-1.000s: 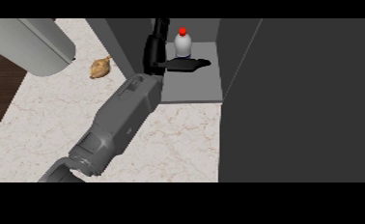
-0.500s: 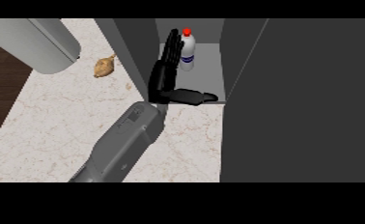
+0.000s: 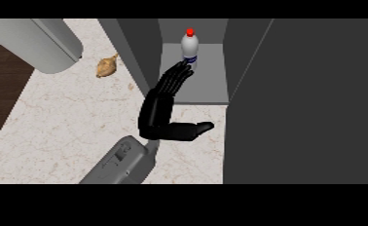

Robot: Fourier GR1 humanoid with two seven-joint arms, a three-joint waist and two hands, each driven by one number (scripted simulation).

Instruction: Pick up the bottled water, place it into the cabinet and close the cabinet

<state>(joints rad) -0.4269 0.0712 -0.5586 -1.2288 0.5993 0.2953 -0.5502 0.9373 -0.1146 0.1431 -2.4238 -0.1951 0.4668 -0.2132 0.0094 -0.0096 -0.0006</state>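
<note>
The bottled water [image 3: 189, 49], clear with a red cap and a blue label, stands upright around the middle of the open cabinet's shelf [image 3: 208, 86]. My left hand [image 3: 159, 115] is open in front of the cabinet. Its straight fingers [image 3: 174, 76] point at the bottle and end in front of its lower part. The thumb [image 3: 193, 128] sticks out to the right over the counter. The hand holds nothing. The cabinet's dark door [image 3: 302, 103] stands open at the right. My right hand shows nowhere.
On the marbled counter [image 3: 64, 118], a small brown food item [image 3: 107, 65] lies left of the cabinet's side wall [image 3: 140, 49]. A large grey rounded object [image 3: 39, 45] fills the far left corner. The counter's left edge drops to dark floor [image 3: 10, 84].
My left hand has drawn back toward me, out of the cabinet. The bottle stays standing on the shelf.
</note>
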